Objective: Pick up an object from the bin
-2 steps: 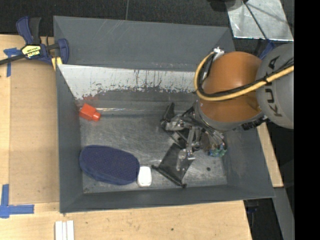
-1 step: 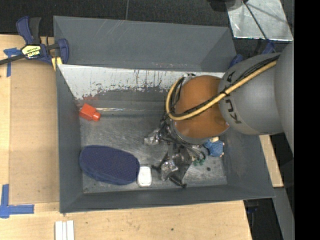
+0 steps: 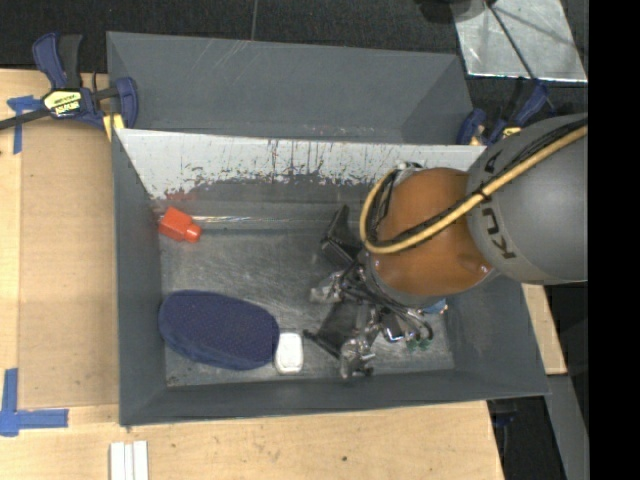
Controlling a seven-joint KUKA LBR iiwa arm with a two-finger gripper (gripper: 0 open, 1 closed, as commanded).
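Observation:
My gripper [image 3: 357,352] is down near the bin floor at the front right of the middle, under the arm's orange cover. A flat black piece [image 3: 326,336] lies right at its left side; whether it is gripped cannot be made out. A small white rounded block [image 3: 289,352] sits just to the left of the gripper, against the front wall. Touching that block on its left is a dark blue oval pad [image 3: 218,329].
A small orange block [image 3: 179,226] lies at the back left of the floor. Another dark piece [image 3: 340,230] shows behind the gripper, partly under the orange cover. The arm covers the bin's right side.

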